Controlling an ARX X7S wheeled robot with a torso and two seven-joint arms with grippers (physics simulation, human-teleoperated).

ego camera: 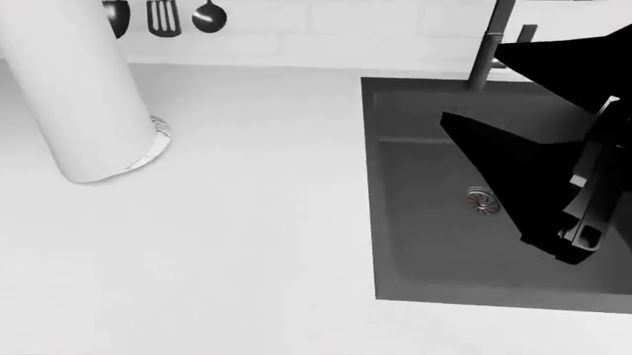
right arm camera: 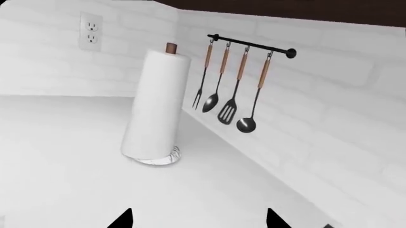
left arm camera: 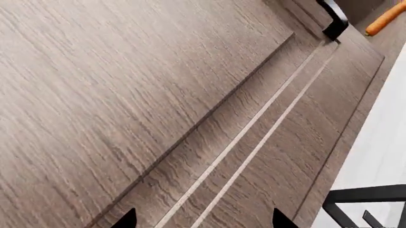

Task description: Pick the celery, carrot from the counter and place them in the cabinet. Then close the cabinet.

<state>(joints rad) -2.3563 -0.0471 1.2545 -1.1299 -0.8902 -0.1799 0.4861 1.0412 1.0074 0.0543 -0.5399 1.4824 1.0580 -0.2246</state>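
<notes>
The wood-grain cabinet door fills the left wrist view at close range, with its black handle near one corner. Past that corner shows the orange carrot, lying on a brown surface. My left gripper is open in front of the door, and nothing sits between its tips. My right gripper is open too and holds nothing above the white counter. In the head view the right arm hangs over the dark grey sink. The celery is out of view.
A paper towel roll stands on the counter at the back left. Dark utensils hang from a wall rail behind it. A faucet rises behind the sink. A black frame shows beside the door's edge.
</notes>
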